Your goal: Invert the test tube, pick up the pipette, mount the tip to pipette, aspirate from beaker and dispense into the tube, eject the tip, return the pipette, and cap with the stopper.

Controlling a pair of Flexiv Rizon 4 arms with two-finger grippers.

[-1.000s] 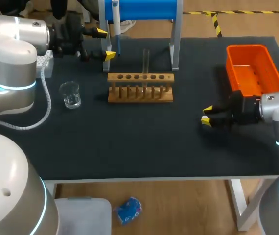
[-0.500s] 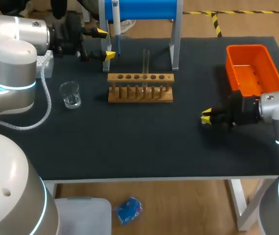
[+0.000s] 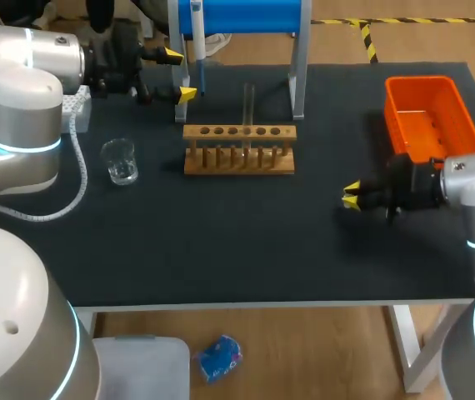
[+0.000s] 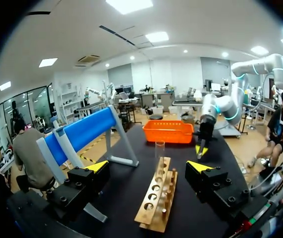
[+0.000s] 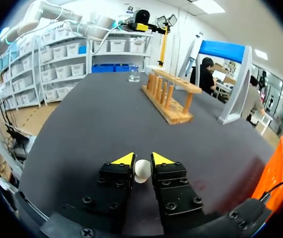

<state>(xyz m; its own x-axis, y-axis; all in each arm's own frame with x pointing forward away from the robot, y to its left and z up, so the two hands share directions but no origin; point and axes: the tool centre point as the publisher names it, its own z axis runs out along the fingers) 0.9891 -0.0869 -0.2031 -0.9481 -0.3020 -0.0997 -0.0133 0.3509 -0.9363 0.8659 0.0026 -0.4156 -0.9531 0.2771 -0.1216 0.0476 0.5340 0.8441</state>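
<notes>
Right gripper [image 5: 137, 161] has just snapped shut on the stopper [image 5: 142, 170], near right of the rack [image 3: 238, 148]. Left gripper [image 3: 179, 75] hangs open by the pipette [image 3: 197, 25], far left. Capping looks next.

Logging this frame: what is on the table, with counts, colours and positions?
rack: one, wooden, mid-table.
test tube: one, clear, upright in the rack.
beaker: one, clear glass, left of the rack.
stand: one, grey legs, blue top, behind the rack.
pipette: one, hanging on the stand.
bin: one, orange, far right.
stopper: one, white, between the right gripper's fingers.
left gripper: open, beside the pipette.
right gripper: shut on the stopper.
</notes>
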